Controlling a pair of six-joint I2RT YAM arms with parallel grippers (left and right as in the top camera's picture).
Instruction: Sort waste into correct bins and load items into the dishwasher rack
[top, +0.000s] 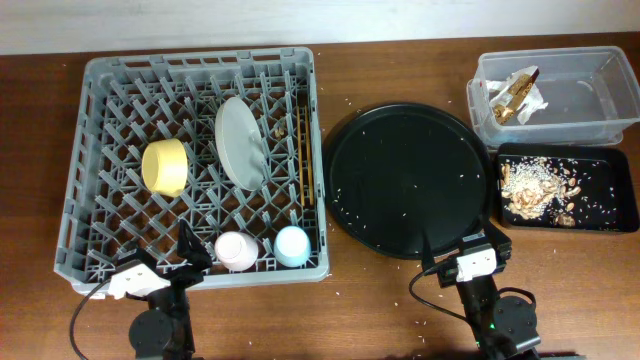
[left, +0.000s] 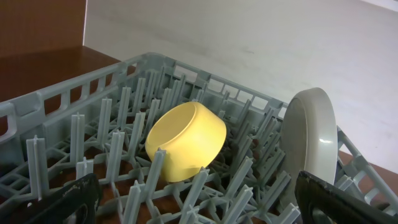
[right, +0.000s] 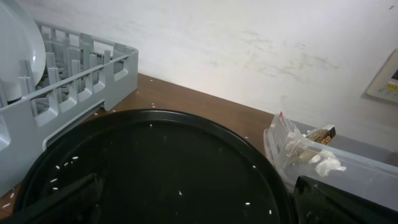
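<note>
The grey dishwasher rack (top: 95, 160) holds the yellow bowl (top: 166, 166) on its side, the grey-white plate (top: 240, 142) upright, the chopsticks (top: 303, 155), the pink cup (top: 236, 251) and the blue cup (top: 292, 246). The bowl (left: 186, 140) and plate (left: 308, 149) also show in the left wrist view. The napkin with wrapper (top: 515, 95) lies in the clear tub (top: 590, 95); it also shows in the right wrist view (right: 308, 152). Food scraps (top: 535, 190) lie in the shallow black tray (top: 605, 190). My left gripper (top: 160, 262) is open and empty at the rack's front edge. My right gripper (top: 462, 248) is open and empty at the round tray's front rim.
A large round black tray (top: 408, 180) with scattered rice grains sits between the rack and the bins; it also fills the right wrist view (right: 155, 168). Loose crumbs dot the wooden table around it. A white wall stands behind the table.
</note>
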